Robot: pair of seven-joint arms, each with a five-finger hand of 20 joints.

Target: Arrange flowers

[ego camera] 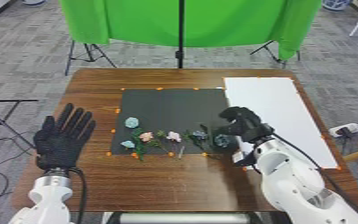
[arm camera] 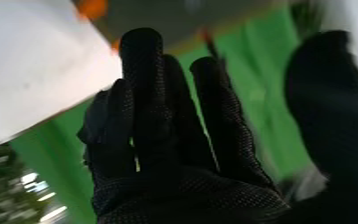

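Observation:
In the head view my right hand (ego camera: 245, 125) is at the right edge of the black mat (ego camera: 171, 102), beside a dark blue-grey flower (ego camera: 222, 140). In the right wrist view the right hand (arm camera: 180, 145) has its fingers extended and its thumb held apart, nothing between them. Along the mat's front part lie a pale blue flower (ego camera: 132, 122), another light blue one (ego camera: 128, 144), a peach flower (ego camera: 146, 136), a pink flower (ego camera: 174, 136) and a grey-blue one (ego camera: 199, 135). My left hand (ego camera: 62, 140) is held above the table's left side, fingers straight.
A white board (ego camera: 273, 110) lies on the brown table (ego camera: 158, 180) to the right of the mat. Orange tape pieces mark the edges of mat and board. A green cloth (ego camera: 193, 25) hangs behind the table on dark stands.

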